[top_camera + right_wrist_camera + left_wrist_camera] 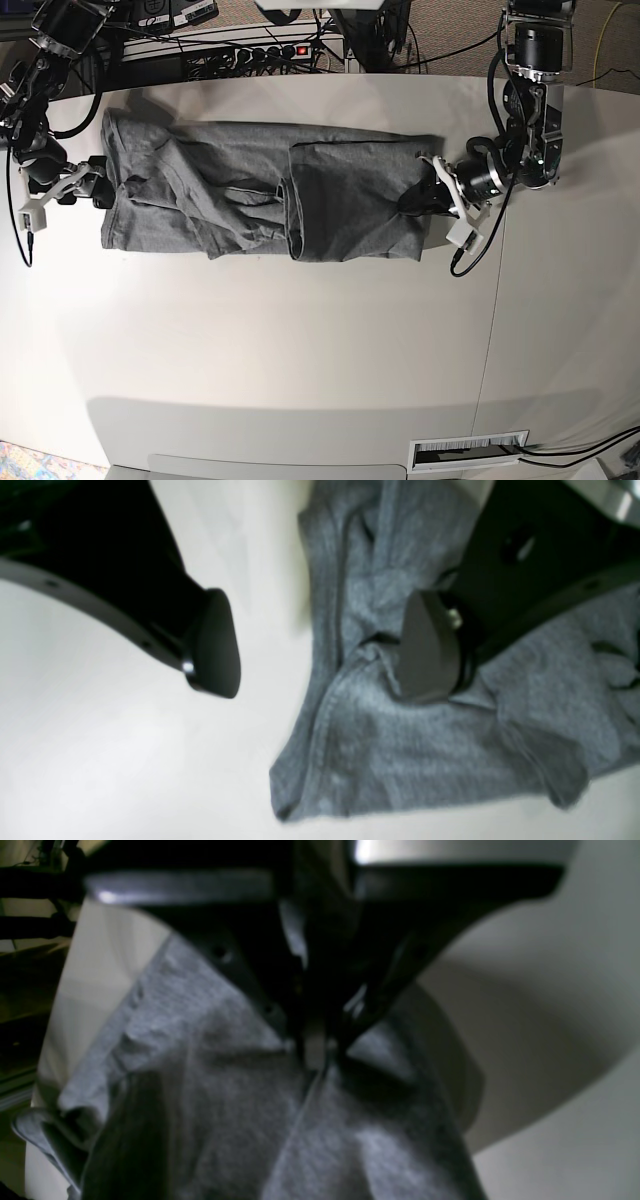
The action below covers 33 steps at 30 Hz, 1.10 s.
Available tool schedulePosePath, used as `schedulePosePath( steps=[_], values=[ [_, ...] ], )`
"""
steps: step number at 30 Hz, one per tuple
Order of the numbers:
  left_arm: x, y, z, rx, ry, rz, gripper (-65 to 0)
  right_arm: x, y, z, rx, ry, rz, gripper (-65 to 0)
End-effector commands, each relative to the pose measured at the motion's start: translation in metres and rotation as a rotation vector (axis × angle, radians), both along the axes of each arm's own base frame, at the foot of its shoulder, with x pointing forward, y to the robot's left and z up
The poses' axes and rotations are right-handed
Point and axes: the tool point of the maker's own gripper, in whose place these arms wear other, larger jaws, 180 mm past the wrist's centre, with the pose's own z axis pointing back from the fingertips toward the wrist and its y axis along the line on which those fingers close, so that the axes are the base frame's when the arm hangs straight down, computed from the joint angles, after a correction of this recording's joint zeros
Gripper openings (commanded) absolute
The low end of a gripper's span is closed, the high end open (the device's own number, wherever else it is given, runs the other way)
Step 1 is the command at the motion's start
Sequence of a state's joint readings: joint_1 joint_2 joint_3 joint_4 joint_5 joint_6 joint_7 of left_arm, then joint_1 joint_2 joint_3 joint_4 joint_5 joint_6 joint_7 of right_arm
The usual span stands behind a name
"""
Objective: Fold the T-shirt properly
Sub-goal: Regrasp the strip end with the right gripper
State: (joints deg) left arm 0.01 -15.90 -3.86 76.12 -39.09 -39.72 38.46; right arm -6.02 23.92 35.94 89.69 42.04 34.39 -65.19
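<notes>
The T-shirt (260,205) is lying stretched out in a long band across the far part of the white table (300,350), folded lengthwise so it's a narrow rectangle running side to side in the base view. There's a doubled-over section on the right half of that view, with a visible edge crossing the band around the middle, and the other half is more rumpled with a few creases.

The left gripper (315,1050) is at the end of the shirt on the base view's right, jaws pinched together tight on a bit of the grey fabric. In its wrist cam you can see the cloth pulling up into the closed tips with a fold line running down from them.

The right gripper (320,650) is at the opposite end, and its jaws are spread wide apart. One fingertip (212,645) sits over bare table just beside the shirt's edge, the other (430,650) is over the wrinkled fabric, well above it. It's not holding anything. The shirt's end lies rumpled on the table under it.
</notes>
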Motion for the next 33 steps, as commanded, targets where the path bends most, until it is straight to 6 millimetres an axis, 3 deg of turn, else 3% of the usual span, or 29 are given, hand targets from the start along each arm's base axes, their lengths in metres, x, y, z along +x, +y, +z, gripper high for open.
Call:
schedulePosePath(
  steps=[1, 8, 17, 33],
  values=[
    [-0.009, 0.011, -0.016, 0.095, 0.049, -0.028, -65.0, 0.011, -0.006, 0.020, -0.023, -0.067, 0.007, -14.7],
    [-0.008, 0.011, -0.014, 0.088, 0.040, -0.022, -65.0, 0.014, 0.000, 0.018, -0.002, -0.080, 0.016, -14.8],
    [-0.007, 0.011, -0.014, 0.088, 0.038, -0.022, -65.0, 0.019, 0.031, -0.015, 0.065, -0.027, 0.089, -14.8],
    [-0.007, 0.011, -0.013, 0.085, 0.035, -0.020, -65.0, -0.003, 0.026, -0.061, 0.206, 0.085, 0.007, -14.8]
  ],
)
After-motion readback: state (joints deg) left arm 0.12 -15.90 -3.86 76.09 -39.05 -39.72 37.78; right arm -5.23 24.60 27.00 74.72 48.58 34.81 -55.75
